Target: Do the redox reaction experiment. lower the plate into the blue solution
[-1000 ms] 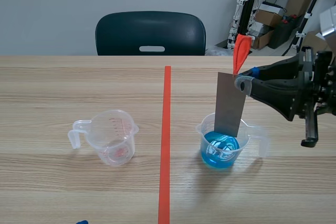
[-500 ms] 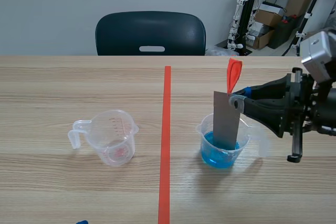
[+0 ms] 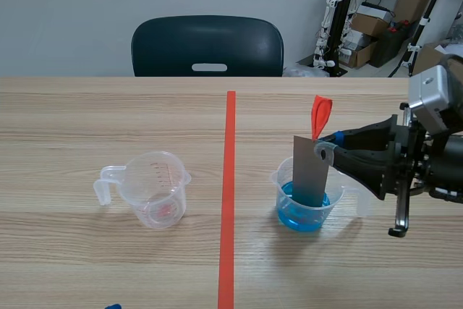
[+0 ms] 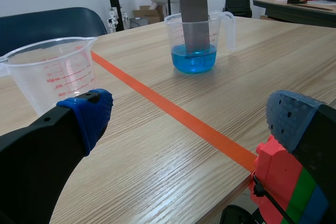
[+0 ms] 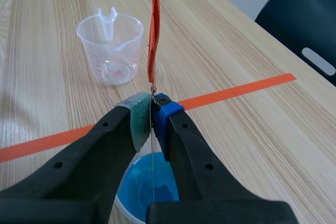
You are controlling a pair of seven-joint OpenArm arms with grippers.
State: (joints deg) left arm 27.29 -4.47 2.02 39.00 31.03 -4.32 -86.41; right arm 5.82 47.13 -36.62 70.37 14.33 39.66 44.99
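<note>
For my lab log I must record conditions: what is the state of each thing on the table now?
Metal plate: upright, lower end in the blue solution.
Blue-solution cup: upright, partly filled.
Clear measuring cup: upright, no liquid visible.
Right gripper: shut on the plate's top edge.
Left gripper: open, holding nothing.

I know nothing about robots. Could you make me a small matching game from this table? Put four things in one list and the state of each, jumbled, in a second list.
Things
1. grey plate
2. clear cup left of the tape line
3. left tool
4. right tool

States
A. open, holding nothing
B. shut on the plate's top edge
C. lower end down in the blue solution
D. standing apart, with no blue liquid in it

Pairs: 1-C, 2-D, 3-A, 4-B
</note>
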